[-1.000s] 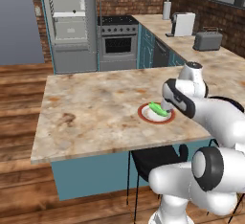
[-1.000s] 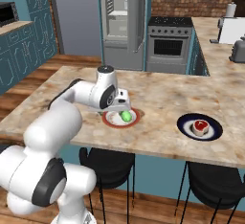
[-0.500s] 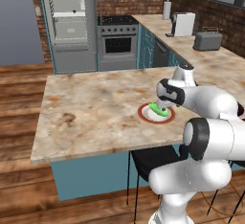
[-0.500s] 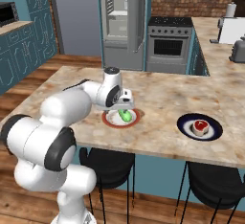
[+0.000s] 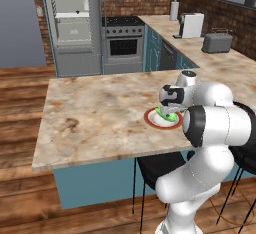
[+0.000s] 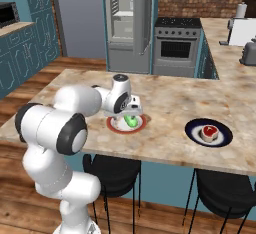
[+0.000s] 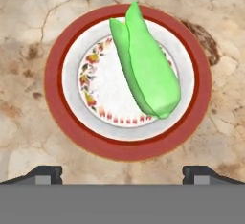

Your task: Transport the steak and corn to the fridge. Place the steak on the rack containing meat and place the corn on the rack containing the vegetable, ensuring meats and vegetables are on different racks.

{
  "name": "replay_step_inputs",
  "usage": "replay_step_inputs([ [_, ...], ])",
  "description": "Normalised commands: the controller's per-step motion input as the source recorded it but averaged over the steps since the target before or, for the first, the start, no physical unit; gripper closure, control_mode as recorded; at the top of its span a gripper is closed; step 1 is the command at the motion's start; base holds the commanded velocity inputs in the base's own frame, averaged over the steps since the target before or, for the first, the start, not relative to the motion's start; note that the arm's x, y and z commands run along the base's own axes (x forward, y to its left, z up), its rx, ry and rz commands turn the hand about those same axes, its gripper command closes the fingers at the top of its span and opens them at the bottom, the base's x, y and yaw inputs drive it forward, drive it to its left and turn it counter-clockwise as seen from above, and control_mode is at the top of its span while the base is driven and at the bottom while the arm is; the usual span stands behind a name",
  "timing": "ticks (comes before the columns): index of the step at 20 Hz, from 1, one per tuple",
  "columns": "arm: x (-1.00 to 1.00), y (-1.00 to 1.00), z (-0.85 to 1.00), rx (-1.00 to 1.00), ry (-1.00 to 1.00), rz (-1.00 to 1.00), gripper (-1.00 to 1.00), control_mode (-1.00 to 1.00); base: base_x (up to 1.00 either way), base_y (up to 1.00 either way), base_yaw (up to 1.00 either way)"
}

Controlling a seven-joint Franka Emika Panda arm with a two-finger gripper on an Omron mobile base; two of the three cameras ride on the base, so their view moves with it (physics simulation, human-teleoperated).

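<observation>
The corn (image 7: 146, 65) is a light-green tapered ear lying on a white plate with a red rim (image 7: 57, 108) on the island counter. My gripper (image 7: 123, 175) hangs straight above the plate, open, its two fingertips (image 7: 45, 174) wide apart with nothing between them. From the base, the gripper (image 6: 131, 115) sits just over the corn (image 6: 131, 121), and likewise gripper (image 5: 169, 111) over corn (image 5: 168, 116). The steak (image 6: 208, 131), red with a pale rim, rests on a dark blue plate (image 6: 192, 129) to the right. The fridge (image 6: 127, 23) stands open across the room, white shelves showing.
A steel oven (image 6: 177, 48) stands beside the fridge (image 5: 75, 23). A toaster (image 5: 217, 42) and a white appliance (image 5: 191, 25) sit on the right-hand counter. Black stools (image 6: 112, 170) stand under the island's near edge. The marble island top (image 5: 95, 113) spreads left of the red-rimmed plate.
The hand has come down and in toward the red-rimmed plate and now sits low over the corn. The corn and the steak have not moved.
</observation>
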Motion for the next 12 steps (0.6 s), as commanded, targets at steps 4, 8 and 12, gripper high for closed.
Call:
replay_step_inputs([
  [4, 0.23, -0.01, -0.26, 0.0, 0.0, 0.0, -1.0, -1.0, 0.0, 0.0, 0.0],
  [8, 0.22, -0.09, -0.22, 0.0, 0.0, 0.01, -1.0, -1.0, 0.0, 0.0, 0.0],
  [12, 0.17, -0.12, -0.21, 0.0, 0.0, 0.04, -1.0, -1.0, 0.0, 0.0, 0.0],
])
